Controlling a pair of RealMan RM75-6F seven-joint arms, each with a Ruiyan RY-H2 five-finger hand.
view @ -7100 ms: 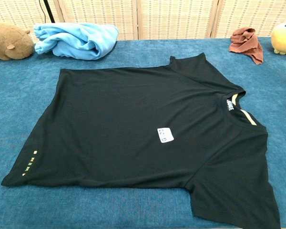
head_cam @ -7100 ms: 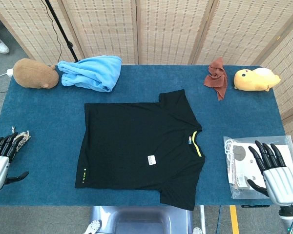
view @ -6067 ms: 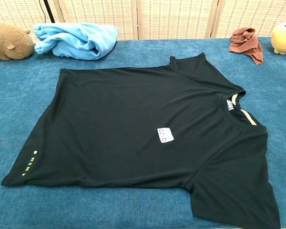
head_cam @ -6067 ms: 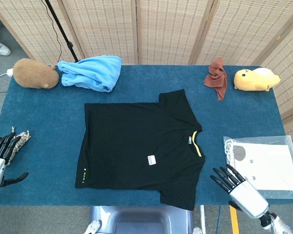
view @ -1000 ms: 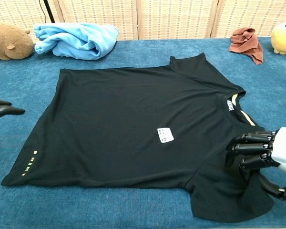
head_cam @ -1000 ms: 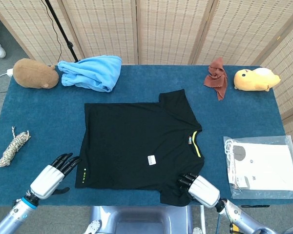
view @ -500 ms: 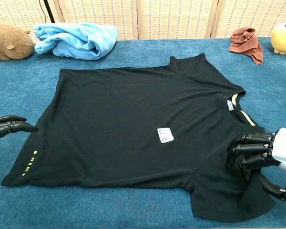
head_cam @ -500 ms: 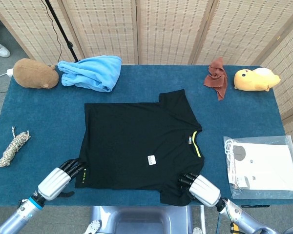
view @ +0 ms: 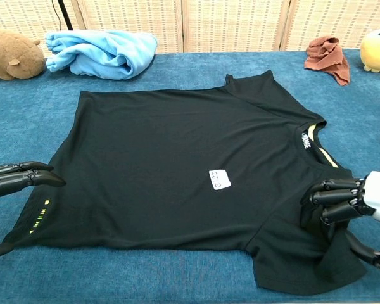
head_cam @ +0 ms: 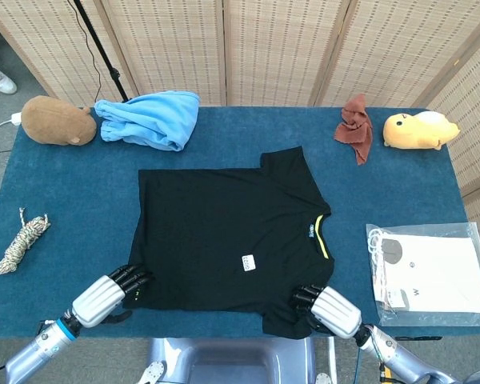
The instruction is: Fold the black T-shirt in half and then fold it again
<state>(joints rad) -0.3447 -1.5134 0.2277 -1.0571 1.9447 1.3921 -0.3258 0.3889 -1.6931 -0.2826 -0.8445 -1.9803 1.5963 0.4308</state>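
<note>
The black T-shirt lies flat on the blue table, collar toward the right, with a white tag on its chest. My right hand rests on the near sleeve; its fingers curl over the cloth while the thumb sits at the sleeve's puckered edge, gripping it. My left hand reaches in at the near hem corner. Its fingertips just touch the shirt's edge, the thumb is spread well below, and nothing is in its grasp. The head view shows my left hand and right hand at the shirt's near edge.
Along the far edge are a brown plush, a bunched light-blue cloth, a rust-red rag and a yellow plush. A plastic bag lies at the right, a rope coil at the left.
My left hand has slid right until its fingertips reach the hem corner. My right hand has moved onto the near sleeve, which has puckered.
</note>
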